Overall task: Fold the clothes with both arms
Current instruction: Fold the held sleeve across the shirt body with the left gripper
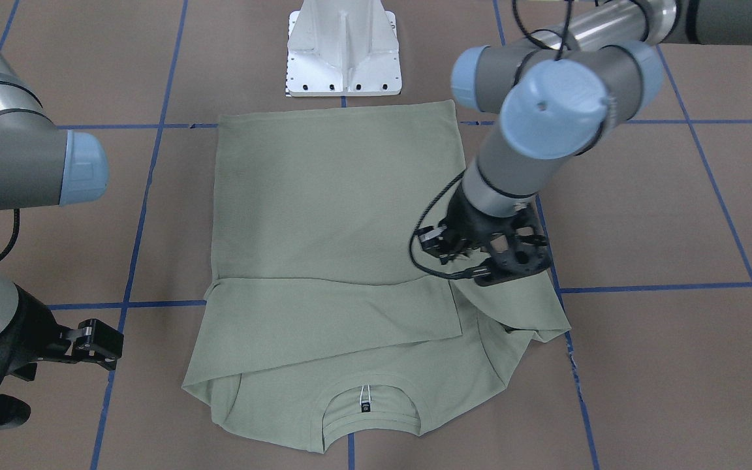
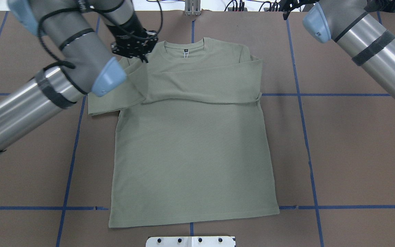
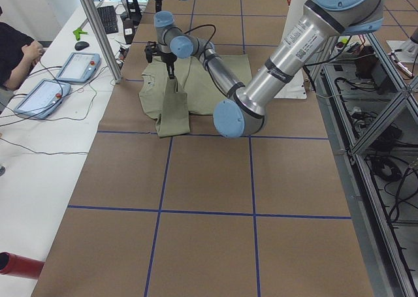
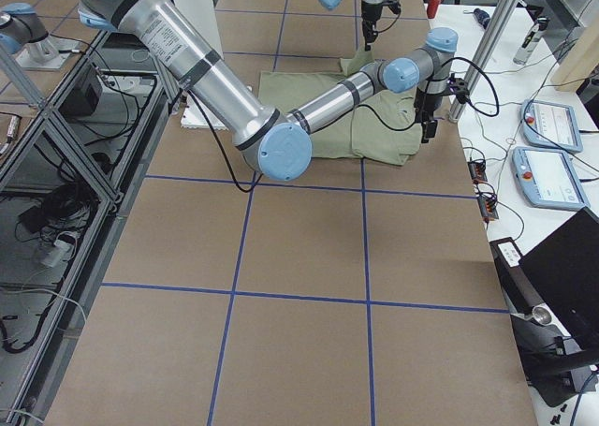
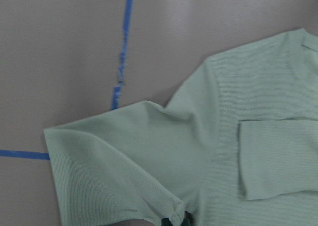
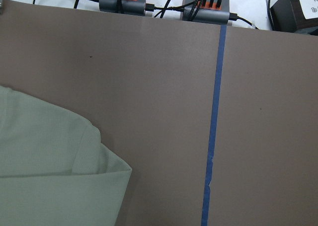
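Pinched green cloth sits closest to the left wrist camera. It is one sleeve (image 5: 124,161), and the left gripper (image 5: 175,219) is squeezed tight on it at the 6 o'clock edge of that picture. The sleeve belongs to the shirt (image 2: 190,154), which lies flat and face up in the middle of the table (image 2: 355,154). Seen from above, the neck (image 2: 183,46) is at 12 o'clock and the bottom hem is at 6 o'clock, near the white base (image 2: 190,241). The other sleeve (image 2: 201,84) is folded across the chest. The held sleeve is at about 10 o'clock, and from the side it hangs down from the gripper like a little flag. In the front picture the right gripper (image 1: 66,375) waits off the cloth at about 8 o'clock from the shirt. Its jaws look spread apart with nothing in them, but only that one picture shows them well. I think the shirt is light, soft and floppy, so it will sag and wrinkle if it is pulled by one spot. Good places to hold are the edges: a cuff, a shoulder seam, a hem corner. Blue tape lines (image 2: 321,94) cross the table around it.
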`<state>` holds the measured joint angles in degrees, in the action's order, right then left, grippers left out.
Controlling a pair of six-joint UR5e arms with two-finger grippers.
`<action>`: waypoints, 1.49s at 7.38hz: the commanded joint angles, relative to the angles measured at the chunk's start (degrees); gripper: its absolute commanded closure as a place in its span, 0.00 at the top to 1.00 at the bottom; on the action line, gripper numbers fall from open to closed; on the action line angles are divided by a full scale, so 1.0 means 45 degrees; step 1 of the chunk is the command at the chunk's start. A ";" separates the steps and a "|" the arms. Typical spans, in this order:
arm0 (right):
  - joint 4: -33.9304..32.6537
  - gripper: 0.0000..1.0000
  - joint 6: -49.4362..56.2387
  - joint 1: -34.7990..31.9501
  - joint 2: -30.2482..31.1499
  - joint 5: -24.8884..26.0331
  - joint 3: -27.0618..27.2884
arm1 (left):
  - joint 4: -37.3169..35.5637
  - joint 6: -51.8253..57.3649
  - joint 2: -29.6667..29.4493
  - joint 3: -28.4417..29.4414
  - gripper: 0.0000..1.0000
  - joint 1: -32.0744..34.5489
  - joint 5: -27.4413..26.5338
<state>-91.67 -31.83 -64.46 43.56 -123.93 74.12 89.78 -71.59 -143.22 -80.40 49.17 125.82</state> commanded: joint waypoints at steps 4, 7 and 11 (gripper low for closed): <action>0.0001 1.00 -0.0017 -0.0030 0.0105 0.0000 0.0187 | 0.4869 -0.3132 -0.3153 0.5264 0.00 -0.2252 -0.1143; 0.0001 1.00 -0.0036 -0.0011 0.0281 0.0000 0.0422 | 0.6761 -0.3834 -0.3701 0.6808 0.00 -0.3092 -0.2216; 0.0001 1.00 -0.0036 0.0009 0.0301 0.0000 0.0423 | 0.8212 -0.5747 -0.4305 0.7766 0.52 -0.3582 -0.3058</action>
<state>-91.67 -31.99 -64.46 44.88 -123.93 76.03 125.26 -94.59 -161.36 -47.13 33.31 112.63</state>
